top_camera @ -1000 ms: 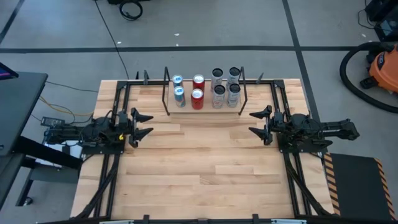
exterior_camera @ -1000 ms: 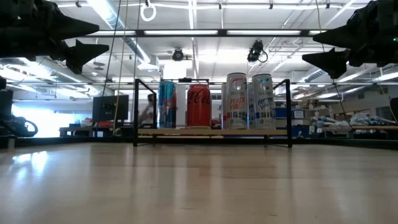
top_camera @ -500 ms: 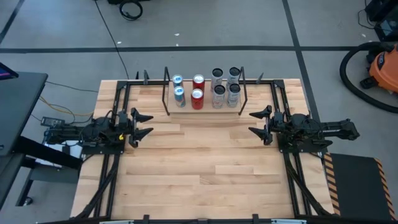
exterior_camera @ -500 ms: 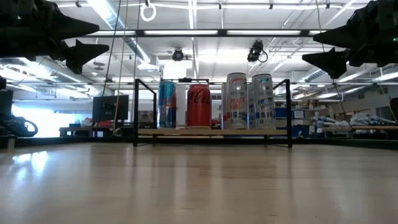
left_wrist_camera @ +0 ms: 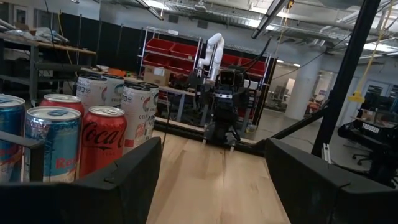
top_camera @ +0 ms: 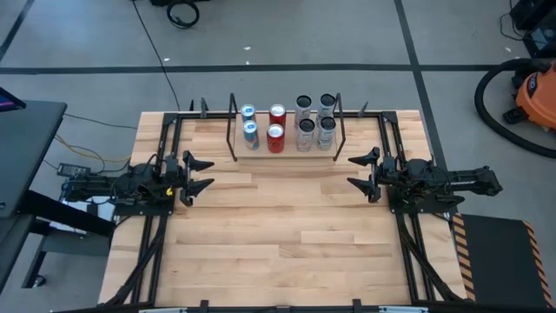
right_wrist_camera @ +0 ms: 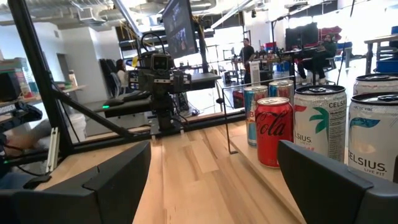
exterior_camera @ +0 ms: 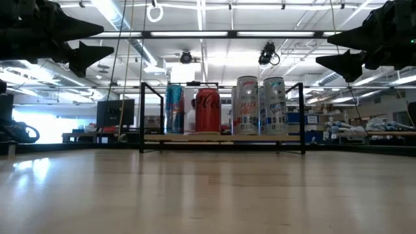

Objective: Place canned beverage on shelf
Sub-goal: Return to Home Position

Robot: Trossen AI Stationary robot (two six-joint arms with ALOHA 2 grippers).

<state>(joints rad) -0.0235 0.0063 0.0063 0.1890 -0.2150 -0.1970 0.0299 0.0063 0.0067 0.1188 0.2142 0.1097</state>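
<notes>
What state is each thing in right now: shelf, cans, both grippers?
shelf: standing level, holds eight cans
blue cans: two, upright on shelf
red cans: two, upright on shelf
silver cans: four, upright on shelf
left gripper: open, empty, clear of shelf
right gripper: open, empty, clear of shelf

Your shelf [exterior_camera: 221, 138] sits at the table [top_camera: 287, 235] far edge; on it: two blue cans [top_camera: 251, 132], two red cans [top_camera: 275, 136], four white cans [top_camera: 306, 130]
</notes>
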